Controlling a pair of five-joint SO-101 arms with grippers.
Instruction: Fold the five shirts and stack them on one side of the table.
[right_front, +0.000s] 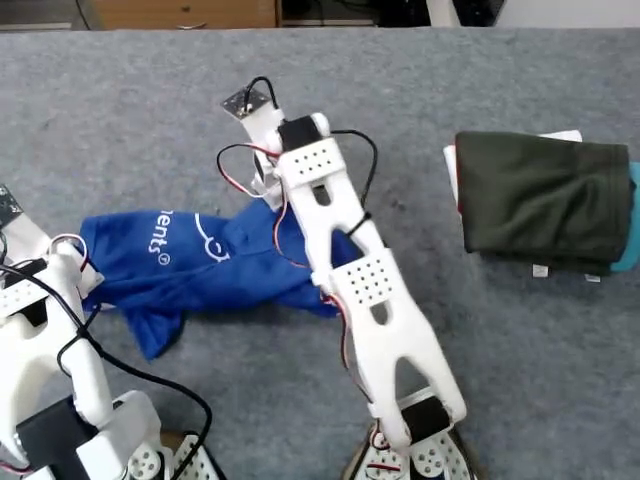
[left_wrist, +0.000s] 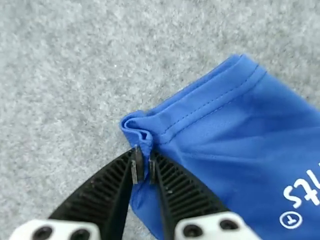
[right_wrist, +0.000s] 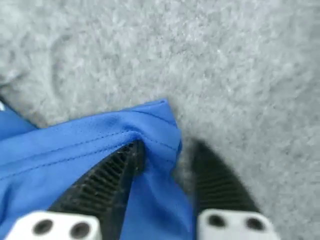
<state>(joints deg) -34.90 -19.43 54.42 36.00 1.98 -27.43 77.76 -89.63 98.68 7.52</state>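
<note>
The blue shirt (right_front: 200, 265) lies crumpled in a long band across the left and middle of the high view, on the grey tabletop (right_front: 450, 350). It is well apart from the stack of folded shirts (right_front: 545, 195) at the right edge, which has a dark green one on top.

The left claw (left_wrist: 143, 167) is clenched on a small pleat of the stitched hem at one corner of the shirt. The right claw (right_wrist: 167, 165) is released. Its fingers stand apart over another hemmed corner, with one finger tucked against the cloth and the other on bare tabletop beside it.

The shirt looks light, thin and completely limp, with a smooth, slightly slick knit. It will likely sag and bunch wherever it is not held. A shallow pinch could slide off, and the fuzzy tabletop may drag at the fabric when it is pulled.

The doubled, stitched hem is probably the surest place to grip. It is thicker there and gives the fingers an edge to bite on. Holding two corners of the same edge would probably let the cloth be drawn flat before any fold is made.
</note>
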